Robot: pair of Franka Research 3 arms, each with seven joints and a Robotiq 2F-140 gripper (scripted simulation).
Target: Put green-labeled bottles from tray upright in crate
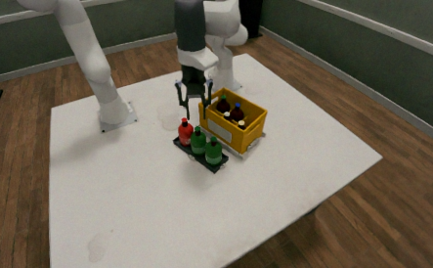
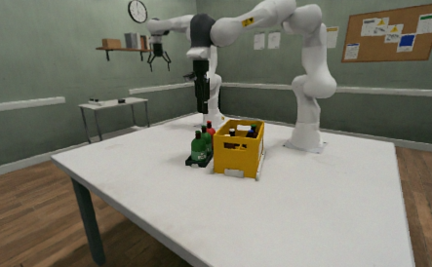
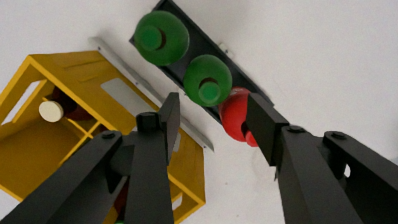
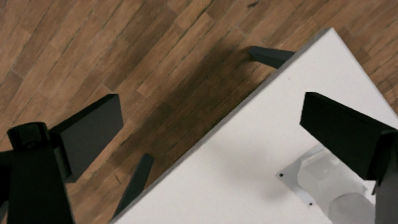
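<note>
The left pincer (image 1: pixel 196 116) (image 2: pixel 203 111) (image 3: pixel 213 107), partly open and empty, hangs above the tray (image 1: pixel 215 169) (image 2: pixel 191 162) (image 3: pixel 199 39), where two green bottles (image 1: pixel 213 154) (image 2: pixel 198 149) (image 3: pixel 167 32) and a red bottle (image 1: pixel 185 134) (image 2: pixel 212 131) (image 3: pixel 233 116) stand. The right pincer (image 2: pixel 160 70) (image 4: pixel 211 109) is wide open.
</note>
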